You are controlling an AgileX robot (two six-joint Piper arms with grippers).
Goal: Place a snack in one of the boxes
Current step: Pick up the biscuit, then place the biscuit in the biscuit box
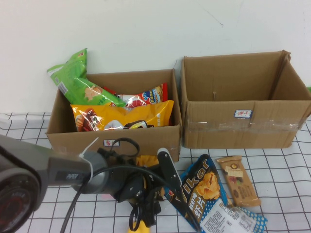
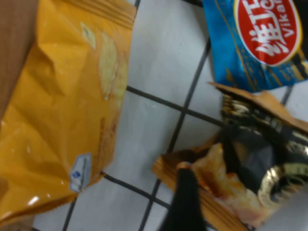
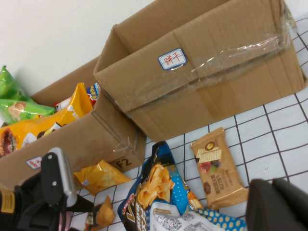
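Observation:
The snack (image 2: pixel 250 159), a crumpled packet with orange ends and a dark middle, lies low over the checked cloth beside the blue bag. My left gripper (image 2: pixel 240 192) is down on it and is open; one black finger (image 2: pixel 185 202) overlaps its orange end. In the high view the left gripper (image 1: pixel 158 196) hides most of the snack. In the right wrist view only an orange end of the snack (image 3: pixel 103 211) shows. The taped box (image 1: pixel 243 121) with the white label stands empty at the back right (image 3: pixel 202 82). My right gripper (image 3: pixel 272 192) is shut and empty, away to the right.
A second box (image 1: pixel 114 138), full of snack bags, stands at the back left. A plain yellow packet (image 1: pixel 146 160) lies at its front (image 2: pixel 62 110). A blue chips bag (image 1: pixel 204 194) and a tan bar (image 1: pixel 238 180) lie right of my left gripper.

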